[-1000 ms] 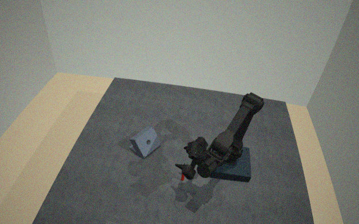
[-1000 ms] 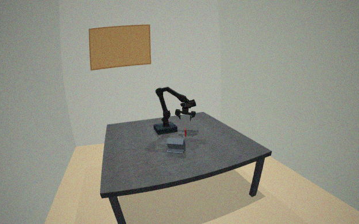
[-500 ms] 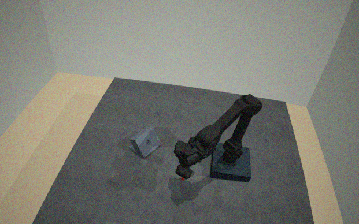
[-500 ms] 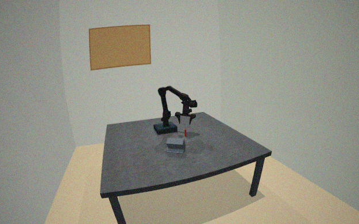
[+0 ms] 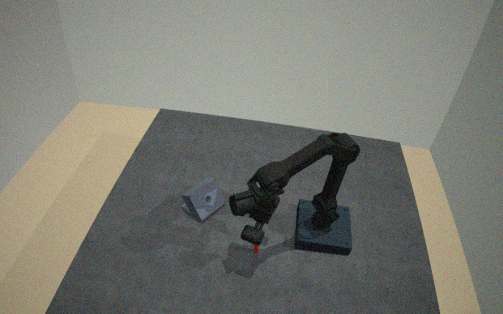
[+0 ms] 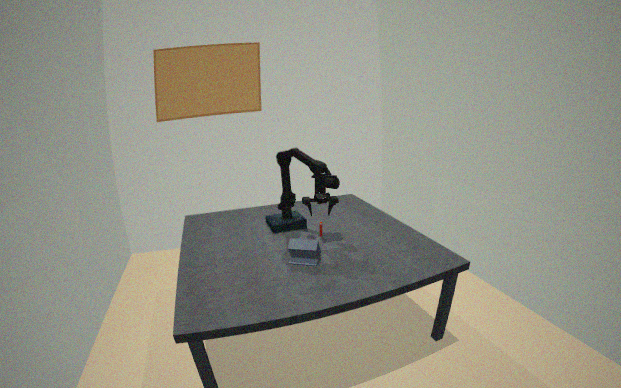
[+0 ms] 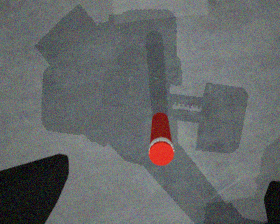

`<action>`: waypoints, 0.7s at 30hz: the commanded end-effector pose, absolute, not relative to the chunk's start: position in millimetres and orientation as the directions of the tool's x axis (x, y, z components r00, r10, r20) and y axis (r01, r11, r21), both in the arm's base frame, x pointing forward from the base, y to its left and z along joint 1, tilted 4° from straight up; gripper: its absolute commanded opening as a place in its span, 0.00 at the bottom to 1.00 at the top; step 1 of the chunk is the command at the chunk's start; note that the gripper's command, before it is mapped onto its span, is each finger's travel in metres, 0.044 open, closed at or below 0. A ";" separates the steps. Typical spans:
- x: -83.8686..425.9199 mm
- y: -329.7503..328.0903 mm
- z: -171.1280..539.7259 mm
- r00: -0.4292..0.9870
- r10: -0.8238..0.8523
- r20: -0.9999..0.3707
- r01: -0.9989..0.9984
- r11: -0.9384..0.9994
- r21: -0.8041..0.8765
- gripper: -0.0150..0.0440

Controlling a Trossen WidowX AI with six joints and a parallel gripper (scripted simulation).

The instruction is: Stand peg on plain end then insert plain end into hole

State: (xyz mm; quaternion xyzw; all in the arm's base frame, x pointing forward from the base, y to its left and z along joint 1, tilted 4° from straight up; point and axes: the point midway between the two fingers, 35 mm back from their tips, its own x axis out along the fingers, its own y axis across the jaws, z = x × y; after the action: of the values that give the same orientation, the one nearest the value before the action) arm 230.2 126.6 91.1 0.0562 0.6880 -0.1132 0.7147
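The red peg (image 5: 256, 249) (image 6: 321, 230) (image 7: 161, 153) stands upright on the table, with its white band near the top end in the wrist view. My gripper (image 6: 320, 215) (image 7: 171, 181) is open and empty, pointing down above the peg. In the wrist view the peg's top shows between the two dark fingers, a little above the line joining their tips. In the top view a finger hides the peg's upper part. The sloped grey-blue panel (image 5: 201, 191) (image 6: 304, 245) stands apart from the peg, with its hole (image 5: 208, 199) visible in the top view. It is out of the wrist view.
The dark grey table (image 5: 142, 283) (image 6: 236, 285) carries the arm's blue base block (image 5: 322, 244) (image 6: 286, 223). In the top view the panel is left of the gripper and the base is to the right. The arm's shadow falls around the peg.
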 end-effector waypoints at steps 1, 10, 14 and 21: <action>229.7 128.5 92.9 -0.032 -0.030 -0.999 0.247 0.968 -0.037 1.00; 229.7 128.5 92.9 -0.032 -0.030 -0.999 0.243 0.969 -0.037 1.00; 229.7 128.5 92.4 -0.032 -0.030 -0.999 0.162 0.986 -0.035 1.00; 229.7 128.5 91.3 -0.032 -0.030 -0.999 -0.012 0.999 -0.030 1.00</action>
State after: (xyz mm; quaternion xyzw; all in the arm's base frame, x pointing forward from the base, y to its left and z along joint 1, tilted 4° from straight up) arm 229.9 128.0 92.2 0.0146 0.7165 -0.0390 0.6964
